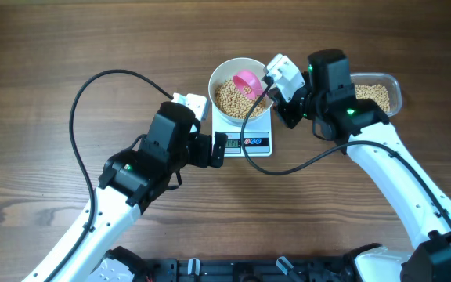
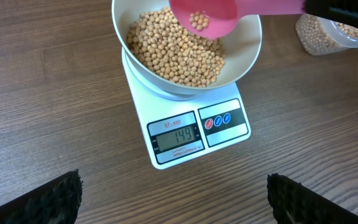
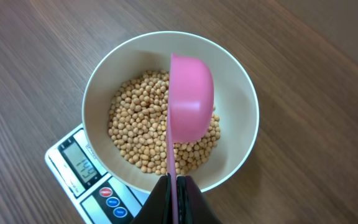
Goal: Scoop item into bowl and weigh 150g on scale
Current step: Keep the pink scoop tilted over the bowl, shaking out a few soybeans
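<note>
The bowl (image 3: 238, 93) sat on the scale (image 2: 176, 136), its rim overhanging the platform, and the display read 149. Beans (image 3: 135, 130) covered the bowl's bottom, well below the rim. The right gripper (image 3: 174, 186) was clamped shut on the handle of a pink scoop (image 3: 190, 99), which hung inside the rim's outline with a few beans in it. The left gripper (image 1: 218, 149) was spread wide just beside the scale's display edge. A tub (image 1: 382, 94) of beans stood to the right. Bare table (image 1: 53, 47) lay open to the left.
</note>
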